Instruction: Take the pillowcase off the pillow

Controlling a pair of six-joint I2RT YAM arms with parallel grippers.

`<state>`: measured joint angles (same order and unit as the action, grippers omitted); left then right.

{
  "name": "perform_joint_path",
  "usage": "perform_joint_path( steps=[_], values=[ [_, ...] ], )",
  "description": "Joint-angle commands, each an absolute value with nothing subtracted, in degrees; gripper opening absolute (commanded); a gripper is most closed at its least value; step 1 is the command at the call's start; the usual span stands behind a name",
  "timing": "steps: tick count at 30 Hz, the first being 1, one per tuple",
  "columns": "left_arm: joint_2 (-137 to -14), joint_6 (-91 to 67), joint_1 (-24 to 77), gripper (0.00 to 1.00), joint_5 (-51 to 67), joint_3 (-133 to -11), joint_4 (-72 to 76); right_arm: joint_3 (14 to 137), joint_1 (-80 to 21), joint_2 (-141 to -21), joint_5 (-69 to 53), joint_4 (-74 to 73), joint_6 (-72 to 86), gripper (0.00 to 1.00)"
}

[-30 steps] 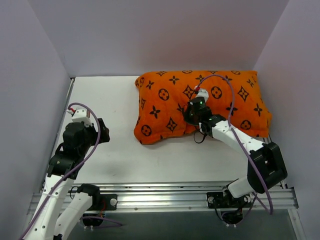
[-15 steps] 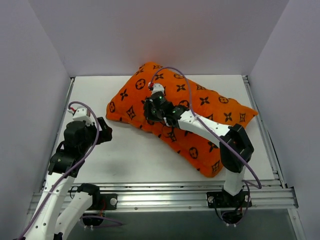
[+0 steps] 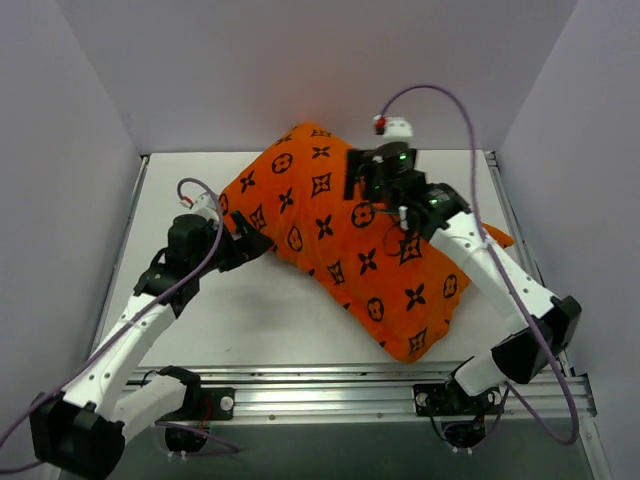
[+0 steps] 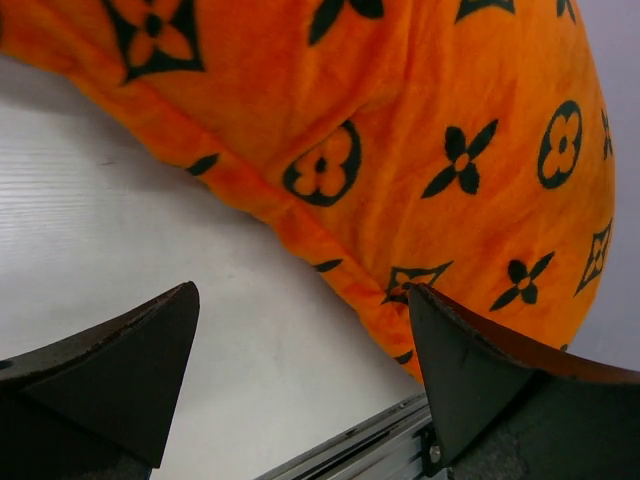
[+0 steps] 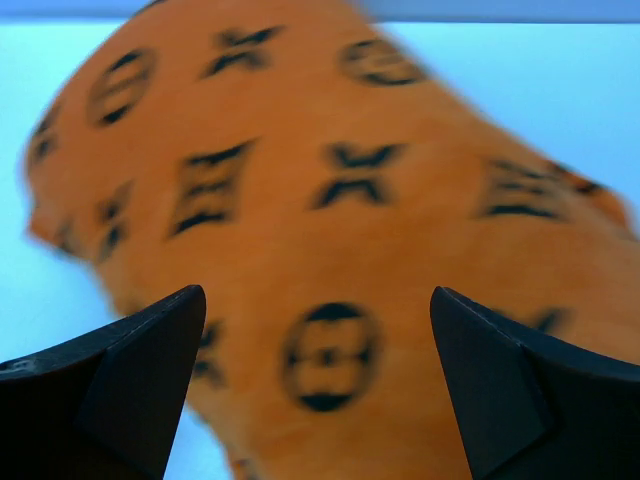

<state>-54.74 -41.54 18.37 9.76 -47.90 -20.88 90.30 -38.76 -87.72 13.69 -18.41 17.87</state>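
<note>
I'm seeing the pillowcase (image 3: 350, 250) lying slantwise on the bench (image 3: 280, 320), stuffed plump. My left tool (image 3: 252, 238) is sitting wide open just beside the pillowcase's left edge, gripping nothing. My right tool (image 3: 358, 172) is hovering over the pillowcase's far end, fingers spread apart with nothing between them. Its view of the pillowcase is coming through blurred.

So your left gripper (image 4: 302, 290) has its jaws spread wide, nothing pinched between them. The orange pillowcase (image 4: 400, 120) with the black flower print fills the top, and its puffy edge runs diagonally across the white table (image 4: 120, 220). There's a bit of metal rail (image 4: 360, 445) at the bottom.
</note>
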Motion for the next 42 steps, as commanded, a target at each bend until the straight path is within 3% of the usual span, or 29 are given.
perform_joint_path(
  steps=[1, 5, 13, 17, 24, 32, 38, 42],
  values=[
    [-62.3, -48.24, 23.01, 0.94, 11.78, -48.25, -6.78, 85.71, -27.36, -81.48, 18.29, -24.26, 17.84, 0.9],
    [-71.96, -53.16, 28.11, 0.94, 11.51, -50.18, 3.85, 79.73, -17.85, -79.54, 9.96, -23.47, 19.25, 0.91],
    [-81.74, -57.83, 30.41, 0.94, 7.91, -49.58, 12.74, 68.22, -18.62, -82.52, -7.98, -17.76, 22.14, 0.89],
    [-77.53, -57.66, 30.24, 0.94, 4.84, -46.06, 11.52, 65.75, -30.02, -83.93, -10.81, -12.67, 23.72, 0.89],
    [-63.22, -54.67, 28.39, 0.94, 0.79, -39.03, 3.18, 62.84, -40.58, -83.23, -11.43, -3.79, 32.78, 0.88],
    [-45.81, -53.0, 20.05, 0.94, 1.93, -36.12, -13.61, 67.15, -43.59, -82.45, -3.34, -8.52, 29.97, 0.88],
    [-43.24, -49.66, 6.08, 0.94, 16.59, -33.41, -12.93, 68.2, -43.94, -78.23, -3.51, -8.7, 27.78, 0.9],
    [-48.15, -52.98, 2.02, 0.94, 26.79, -27.43, 2.51, 68.03, -43.95, -75.68, -3.6, -8.79, 26.19, 0.9]
  ],
)
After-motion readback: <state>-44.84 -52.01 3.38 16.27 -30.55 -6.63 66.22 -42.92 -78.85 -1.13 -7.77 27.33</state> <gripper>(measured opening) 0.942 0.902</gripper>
